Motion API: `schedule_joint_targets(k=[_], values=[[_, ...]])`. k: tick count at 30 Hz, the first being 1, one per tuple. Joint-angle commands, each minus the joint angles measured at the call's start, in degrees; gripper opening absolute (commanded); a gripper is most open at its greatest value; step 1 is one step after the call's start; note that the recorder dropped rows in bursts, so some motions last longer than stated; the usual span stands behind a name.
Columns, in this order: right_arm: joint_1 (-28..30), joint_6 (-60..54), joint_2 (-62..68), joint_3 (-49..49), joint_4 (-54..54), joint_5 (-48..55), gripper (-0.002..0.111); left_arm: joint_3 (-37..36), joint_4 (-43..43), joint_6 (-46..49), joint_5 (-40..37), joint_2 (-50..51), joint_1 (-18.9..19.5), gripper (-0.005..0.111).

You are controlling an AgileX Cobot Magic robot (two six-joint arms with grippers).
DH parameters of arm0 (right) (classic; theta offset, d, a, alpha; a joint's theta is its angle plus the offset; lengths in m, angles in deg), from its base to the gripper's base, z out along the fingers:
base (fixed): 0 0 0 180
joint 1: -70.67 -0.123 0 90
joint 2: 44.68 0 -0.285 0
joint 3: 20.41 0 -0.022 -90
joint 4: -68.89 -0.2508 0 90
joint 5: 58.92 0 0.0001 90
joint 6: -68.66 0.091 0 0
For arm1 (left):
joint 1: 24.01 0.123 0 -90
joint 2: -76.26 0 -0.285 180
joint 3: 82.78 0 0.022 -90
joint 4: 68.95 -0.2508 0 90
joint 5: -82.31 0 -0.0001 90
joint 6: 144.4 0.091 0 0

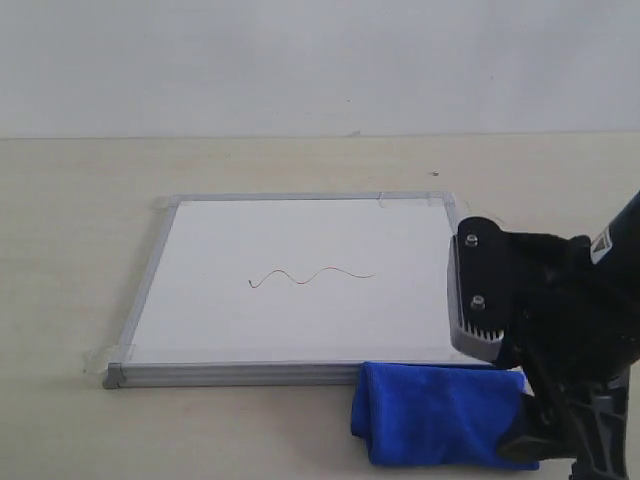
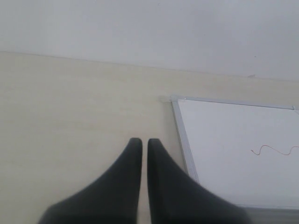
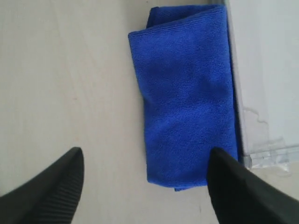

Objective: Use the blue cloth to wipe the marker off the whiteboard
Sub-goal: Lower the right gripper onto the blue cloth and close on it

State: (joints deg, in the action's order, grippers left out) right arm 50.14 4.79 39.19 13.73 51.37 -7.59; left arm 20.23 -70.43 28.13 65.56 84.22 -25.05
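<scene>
Grasping the cloth [image 3: 187, 93] comes first: the right gripper [image 3: 145, 156] hangs partly open, empty, above it; next, lower and pinch.

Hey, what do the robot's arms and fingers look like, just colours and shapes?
The left gripper has smooth black fingers tapering to rounded points. The right gripper has black fingers with fine ribbing. The right arm is black, carrying a silver-grey finned block with two screws and a white label.
</scene>
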Motion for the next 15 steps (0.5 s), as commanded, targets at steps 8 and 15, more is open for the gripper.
schedule_joint_targets(k=[8,15], values=[[-0.09,-15.11,0.65,6.12,-3.12,-12.5,0.066,-0.23,0.44,0.28,-0.17,-0.18,-0.18,0.004],[-0.09,-16.94,0.65,7.72,-5.52,-16.43,0.066,-0.23,0.44,0.28,-0.17,-0.18,-0.18,0.004]])
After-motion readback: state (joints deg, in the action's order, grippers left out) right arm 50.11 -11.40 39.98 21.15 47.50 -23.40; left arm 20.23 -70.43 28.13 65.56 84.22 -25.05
